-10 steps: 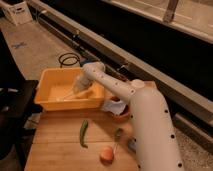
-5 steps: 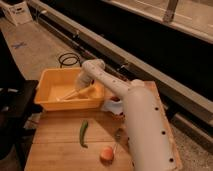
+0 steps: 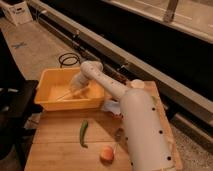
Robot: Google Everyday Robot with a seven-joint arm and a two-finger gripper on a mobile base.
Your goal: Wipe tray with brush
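Observation:
The yellow tray (image 3: 64,104) stands at the back left of the wooden table (image 3: 52,147). My white arm reaches from the lower right over the tray's right rim. My gripper (image 3: 76,87) is inside the tray, low over its floor, and shut on the brush. The brush (image 3: 65,95) is a thin white stick that slants from the gripper down to the left, with its far end on the tray floor near the front wall. The brush head is too small to make out.
A green chili pepper (image 3: 83,133) lies on the table in front of the tray. An orange round item (image 3: 106,153) and a silver fork (image 3: 118,136) lie beside my arm. A black cable coil (image 3: 68,60) lies on the floor behind the tray. A dark chair (image 3: 12,107) stands at the left.
The gripper and brush have shifted a little to the left and towards the tray's front wall across the tray floor. The tray and the table items have not moved.

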